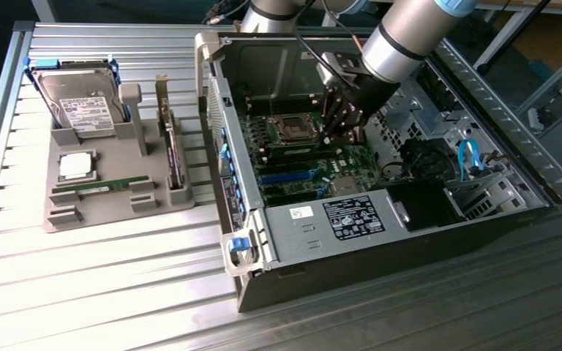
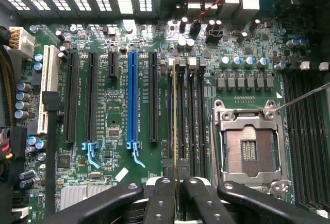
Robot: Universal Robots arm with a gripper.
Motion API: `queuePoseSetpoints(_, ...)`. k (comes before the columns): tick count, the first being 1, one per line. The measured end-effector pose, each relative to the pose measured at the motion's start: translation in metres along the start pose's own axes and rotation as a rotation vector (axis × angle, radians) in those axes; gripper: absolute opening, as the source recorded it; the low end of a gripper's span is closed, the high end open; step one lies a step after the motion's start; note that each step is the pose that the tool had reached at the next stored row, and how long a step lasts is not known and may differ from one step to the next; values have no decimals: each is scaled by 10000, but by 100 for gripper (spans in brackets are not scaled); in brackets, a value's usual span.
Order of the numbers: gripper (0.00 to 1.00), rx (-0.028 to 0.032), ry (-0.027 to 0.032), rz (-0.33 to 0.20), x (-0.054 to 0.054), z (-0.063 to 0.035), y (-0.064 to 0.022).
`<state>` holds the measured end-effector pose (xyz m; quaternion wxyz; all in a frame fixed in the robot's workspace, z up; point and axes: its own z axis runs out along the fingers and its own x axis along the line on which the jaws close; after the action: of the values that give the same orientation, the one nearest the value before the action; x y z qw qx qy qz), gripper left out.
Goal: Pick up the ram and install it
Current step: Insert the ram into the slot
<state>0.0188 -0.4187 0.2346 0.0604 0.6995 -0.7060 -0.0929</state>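
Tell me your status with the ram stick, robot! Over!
Gripper shut on long thin green ram stick, edge-on. Lined up over black memory slots beside empty silver processor socket. Nothing seen in the way.

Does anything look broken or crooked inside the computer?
Nothing looks broken. The ram in the hand stands straight, lined up with the memory slots. One odd bit: the processor socket is empty; the silver chip lies on the grey tray outside.
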Motion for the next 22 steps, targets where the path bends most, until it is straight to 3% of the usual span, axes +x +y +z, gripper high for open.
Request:
queuePoseSetpoints(5,12,19,5,-23,0,7,27)
queuePoseSetpoints(22,12,22,5,-24,-2,15,5)
